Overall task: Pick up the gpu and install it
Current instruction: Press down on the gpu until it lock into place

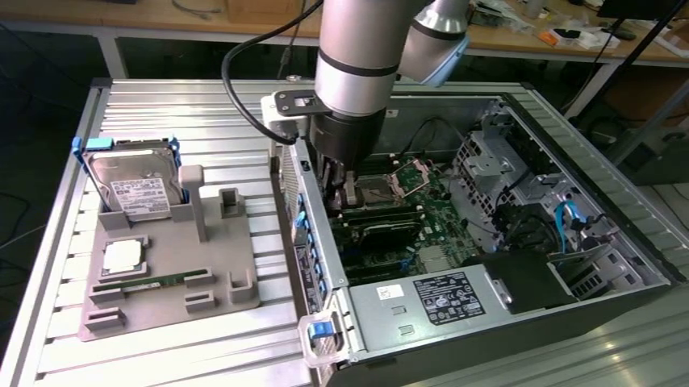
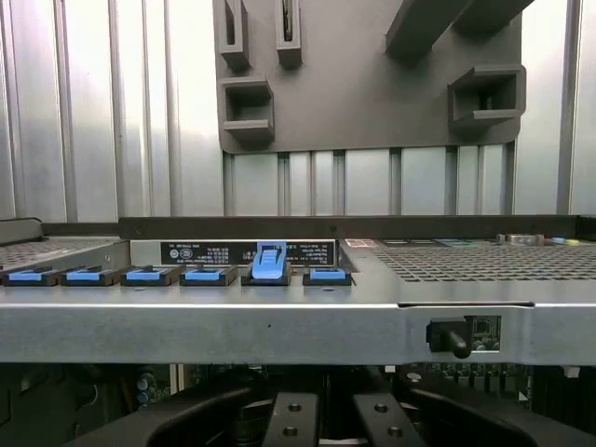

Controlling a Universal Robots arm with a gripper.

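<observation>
Six blue clips (image 2: 149, 276) sit in a row along the rear edge of the open computer case (image 1: 603, 242). One of them (image 2: 269, 261) is lifted up, the others lie flat. Behind them a black sticker (image 2: 214, 252) carries white print that is too small to read.

The gripper (image 1: 341, 197) reaches down into the case, close to its rear wall. In the wrist view its fingers (image 2: 293, 419) are pressed together. What is between them I cannot tell.

The gpu (image 1: 382, 232) is inside the case, on the green motherboard (image 1: 436, 214). It shows a dark face with a green edge and is just beside the fingertips. The rear wall stands close to this place.

At the near end of the case, the power supply (image 1: 431, 310) has a black label (image 1: 441, 293) with unreadable writing.

On the ribbed metal table (image 1: 173, 355) lies a grey holder (image 1: 231, 242), on the exterior view's left. In it a hard drive (image 1: 135, 189) with a white label stands upright in a blue frame. A silver processor (image 1: 124, 256) and a memory stick (image 1: 151, 280) lie flat in their places.
</observation>
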